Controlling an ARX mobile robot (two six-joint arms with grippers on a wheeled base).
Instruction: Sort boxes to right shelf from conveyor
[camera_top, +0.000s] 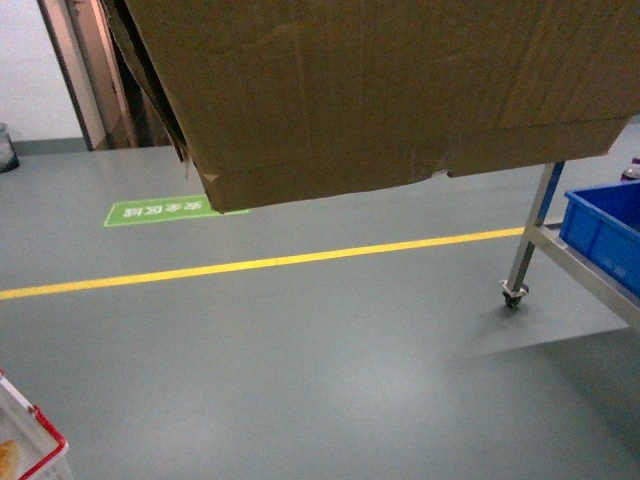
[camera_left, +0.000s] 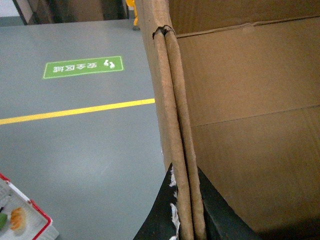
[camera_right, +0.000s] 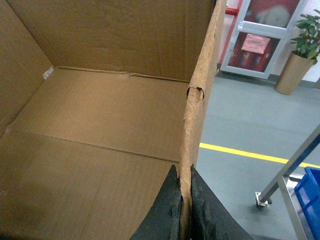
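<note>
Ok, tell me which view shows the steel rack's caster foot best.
The head view: the caster sits whole under the rack post, beside the blue crate. The right wrist view catches it small, near the edge. The left wrist view shows none of it.

Box (camera_top: 380, 90): brown corrugated cardboard, matt, creased, with a ragged torn lower edge; inside panels plain matt board, and its wall edge (camera_left: 175, 125) is rough and fibrous. Left gripper (camera_left: 186, 215) and right gripper (camera_right: 184, 210): black pads, matt, grainy. Floor (camera_top: 300, 370): grey, smooth, with a slight sheen; yellow line (camera_top: 250, 266) is flat paint or tape. Shelf post (camera_top: 535, 225): silvery brushed metal. Crate (camera_top: 605, 235): blue plastic, smooth, semi-gloss.
</note>
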